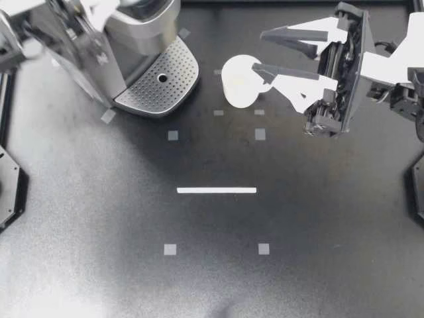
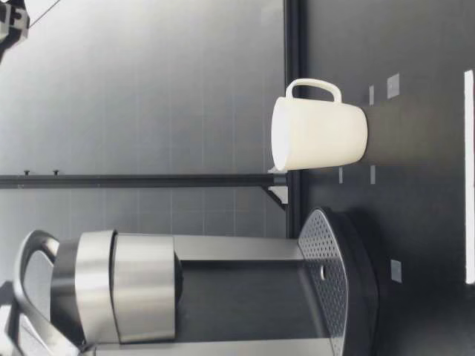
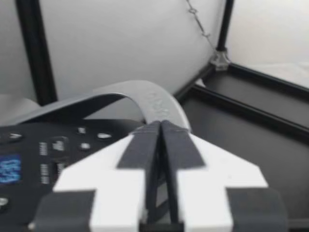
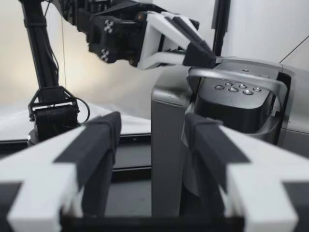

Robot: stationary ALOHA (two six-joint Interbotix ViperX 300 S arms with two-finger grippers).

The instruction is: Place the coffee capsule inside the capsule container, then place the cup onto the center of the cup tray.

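A white cup (image 1: 238,83) stands upright on the table to the right of the coffee machine (image 1: 129,46); in the low view the cup (image 2: 319,133) has nothing touching it. The perforated cup tray (image 1: 159,83) at the machine's foot is bare. My right gripper (image 1: 260,52) is open and hangs above the cup's right side, pointing at the machine. My left gripper (image 1: 112,12) is over the machine's top. In the left wrist view its fingers (image 3: 145,145) are pressed together, shut, at the silver lever (image 3: 159,101). No capsule shows in any view.
A white strip (image 1: 216,190) and small grey squares (image 1: 260,134) mark the dark table. The machine's button panel (image 4: 236,89) faces the right gripper. A black frame post (image 2: 292,44) stands behind the cup.
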